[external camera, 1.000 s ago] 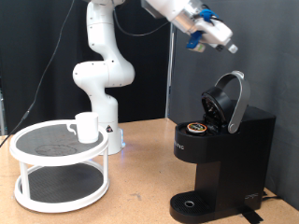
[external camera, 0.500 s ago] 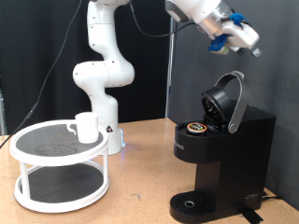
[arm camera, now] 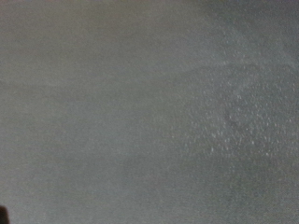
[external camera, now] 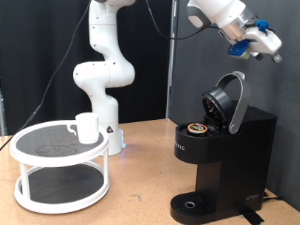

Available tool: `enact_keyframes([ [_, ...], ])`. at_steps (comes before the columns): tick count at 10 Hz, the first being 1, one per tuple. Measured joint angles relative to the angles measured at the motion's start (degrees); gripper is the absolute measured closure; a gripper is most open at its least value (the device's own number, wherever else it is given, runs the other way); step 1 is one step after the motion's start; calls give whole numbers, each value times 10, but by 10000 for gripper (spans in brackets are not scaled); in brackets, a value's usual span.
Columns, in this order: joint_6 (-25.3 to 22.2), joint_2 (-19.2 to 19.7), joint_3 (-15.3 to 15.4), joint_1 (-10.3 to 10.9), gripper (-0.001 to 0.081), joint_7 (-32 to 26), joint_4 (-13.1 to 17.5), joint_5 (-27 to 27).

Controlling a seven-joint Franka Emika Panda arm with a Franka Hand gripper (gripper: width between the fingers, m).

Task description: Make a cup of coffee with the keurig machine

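Observation:
The black keurig machine (external camera: 217, 159) stands at the exterior view's right with its hinged lid (external camera: 232, 99) raised. A small brown-topped pod (external camera: 196, 128) sits in the open chamber. The white cup (external camera: 87, 127) stands on the top tier of a white round stand, far to the exterior view's left of the machine. My gripper (external camera: 270, 46) is high in the air, above and to the right of the raised lid, touching nothing. Nothing shows between its fingers. The wrist view shows only a blurred grey surface and a dark fingertip at the lower left corner.
The white two-tier round stand (external camera: 58, 169) sits on the wooden table (external camera: 136, 202) at the exterior view's left. The arm's white base (external camera: 101, 75) stands behind it. A dark curtain fills the background. The machine's round drip tray (external camera: 191, 206) has nothing on it.
My gripper has swung steadily towards the exterior view's right, from above the raised lid to beyond it. The cup, pod and machine have not moved.

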Motion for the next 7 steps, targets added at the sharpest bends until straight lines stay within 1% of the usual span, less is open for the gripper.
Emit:
enact_keyframes([
  [2, -4, 1, 0, -1, 71, 1, 1, -12],
  [3, -9, 0, -1, -3, 163, 1, 0, -16],
  [4, -16, 0, -3, -6, 337, 1, -1, -20],
  [5, -22, -1, -5, -11, 337, 1, -4, -28],
  [6, -28, -3, -9, -15, 511, 0, -9, -33],
  [7, -33, -7, -13, -20, 511, -3, -16, -34],
])
